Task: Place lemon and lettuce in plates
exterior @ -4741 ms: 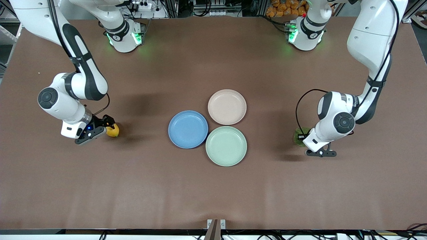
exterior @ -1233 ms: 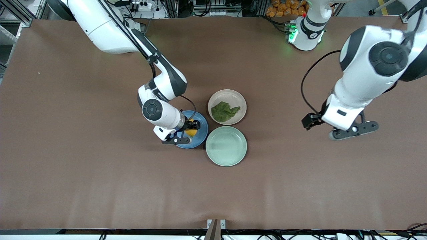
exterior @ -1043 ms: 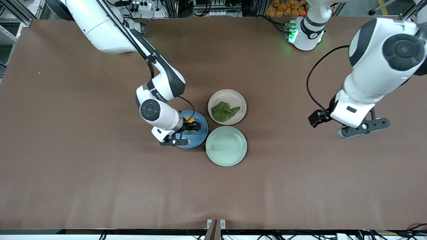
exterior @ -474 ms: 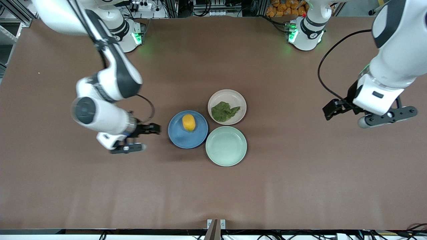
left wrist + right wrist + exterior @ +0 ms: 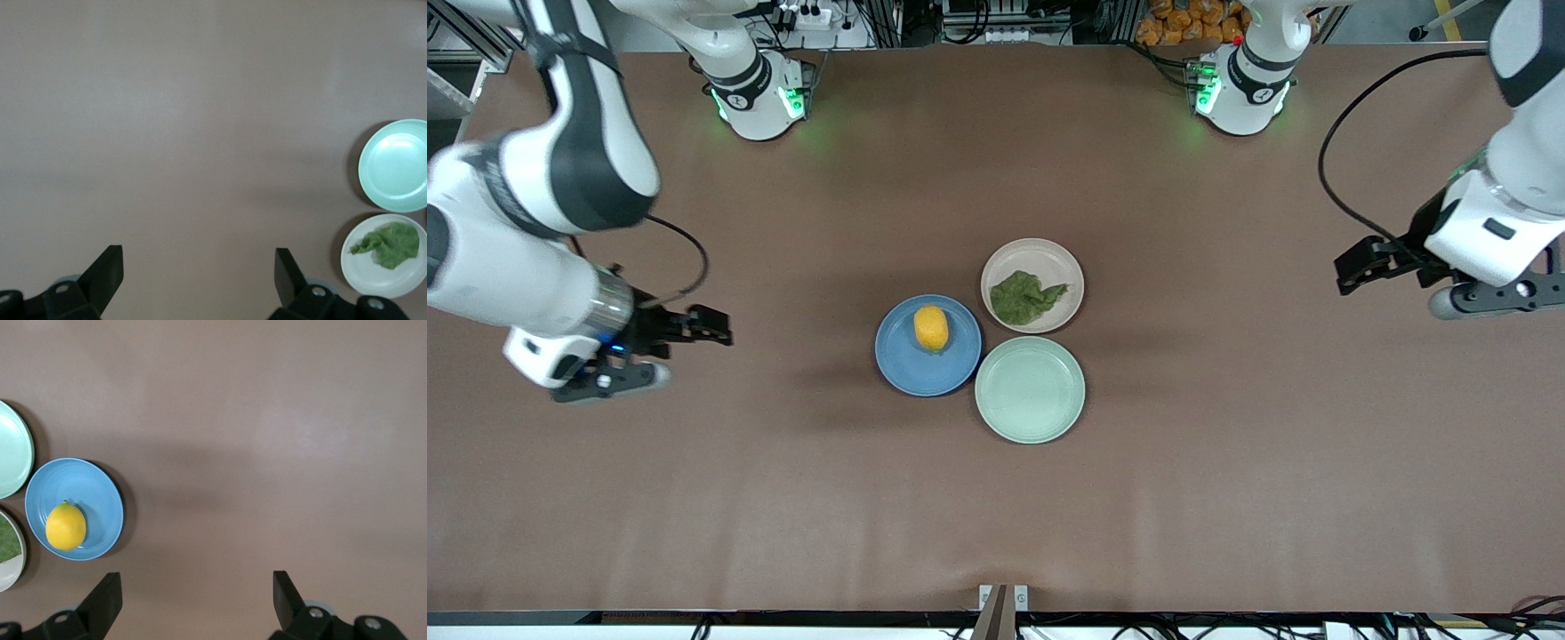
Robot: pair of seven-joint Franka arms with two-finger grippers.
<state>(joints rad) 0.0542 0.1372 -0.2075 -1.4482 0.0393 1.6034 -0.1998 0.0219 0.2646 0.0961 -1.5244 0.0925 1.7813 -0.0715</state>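
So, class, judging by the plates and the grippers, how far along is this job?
Done: the small yellow-orange lemon lies in the round blue plate, the dark green lettuce leaf in the beige-pink plate. In hand: nothing; right gripper and left gripper hang open over bare table. Left: nothing visible.

lemon (image 5: 931,328): no longer on the table by the open right gripper; now lies in the blue plate (image 5: 911,369)
lettuce (image 5: 1024,298): now lies in the beige-pink plate (image 5: 1040,253)
right gripper (image 5: 660,351): fingers spread, withdrawn over its end of the table
left gripper (image 5: 1405,283): fingers spread, raised over its end
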